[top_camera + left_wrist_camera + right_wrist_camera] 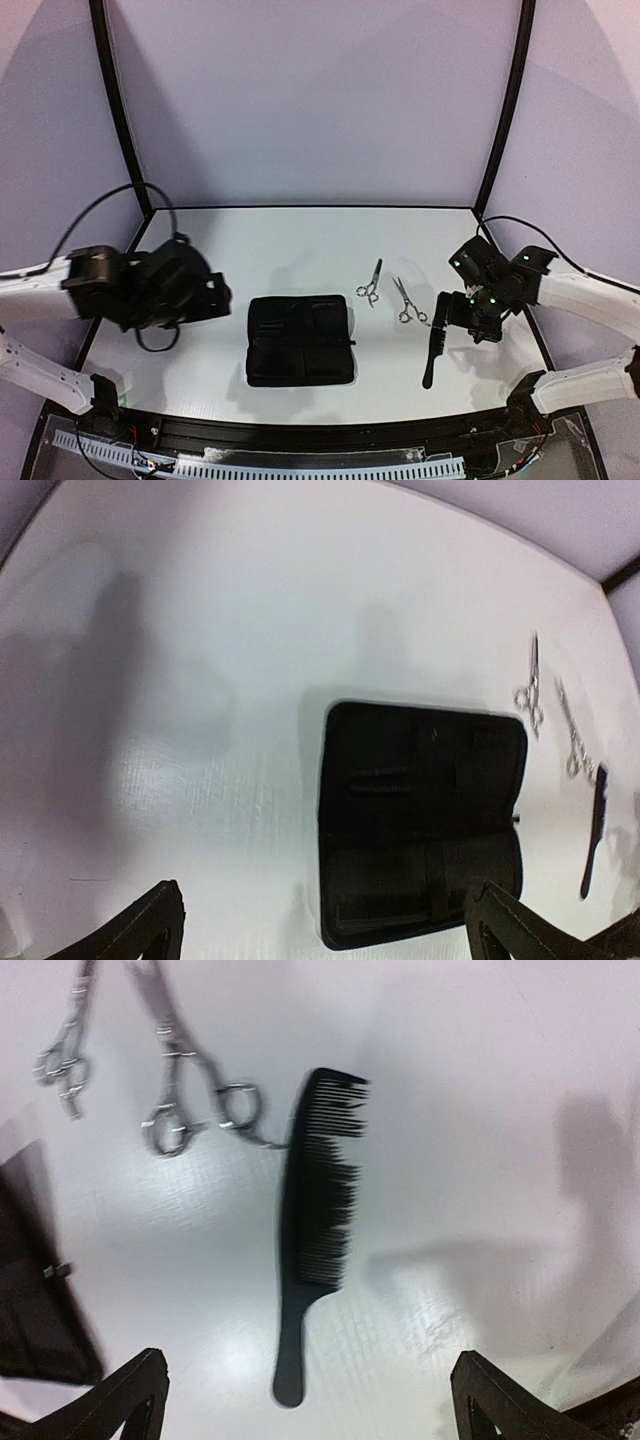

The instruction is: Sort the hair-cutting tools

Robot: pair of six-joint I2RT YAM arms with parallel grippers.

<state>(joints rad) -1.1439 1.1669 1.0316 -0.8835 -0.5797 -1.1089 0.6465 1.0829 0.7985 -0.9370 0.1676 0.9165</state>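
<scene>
White worktop (pixel 300 240) carries the black case (pixel 300 340) at lower centre of the top view, with left fingers (pixel 150 925) spread and empty at mid left. Comb (pixel 434 345) lies lower right under spread, empty right fingers (pixel 135 1390); upper scissors (pixel 371 283) and lower scissors (pixel 407 300) sit just left. Likely comb next: pinch across its spine mid-length, clear of the nearby scissors ring.

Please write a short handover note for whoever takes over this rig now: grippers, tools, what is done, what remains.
Left gripper: open, empty, left of the flat black rectangular zip case.
Right gripper: open, empty, over the slim black plastic comb.
Two thin silver metal scissors lie side by side, between case and comb.
Done: scissors and comb are grouped right of the case.
Left: only one comb clearly shows; find the second.
</scene>
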